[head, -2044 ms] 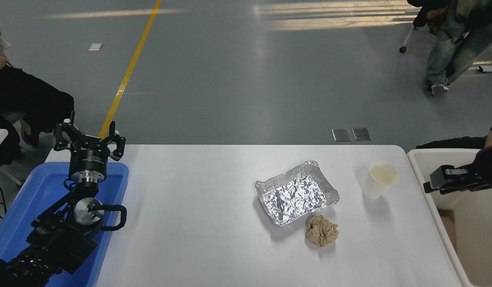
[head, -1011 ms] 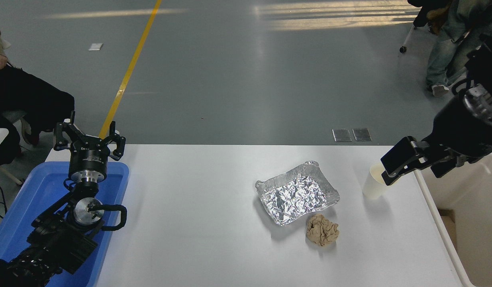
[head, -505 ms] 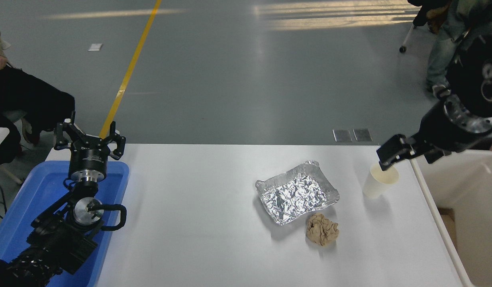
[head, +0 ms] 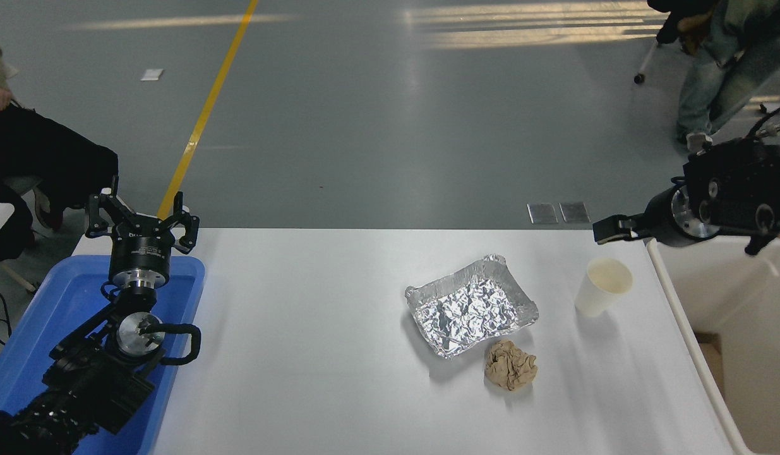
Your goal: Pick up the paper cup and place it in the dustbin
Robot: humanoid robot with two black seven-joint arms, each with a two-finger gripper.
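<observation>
A single head view is given, taken from high on the robot's side of the white table (head: 314,379) and facing forward and down across it. The table fills the lower half of the picture, its far edge running across the middle; beyond that edge the camera takes in a wide stretch of grey floor with a yellow line (head: 206,107). The view stands well back from the table, so that both its side margins show: a blue tray (head: 42,316) at the table's left end and the dustbin (head: 743,316) just off its right end. With only this view, no overlap with another can be told.
</observation>
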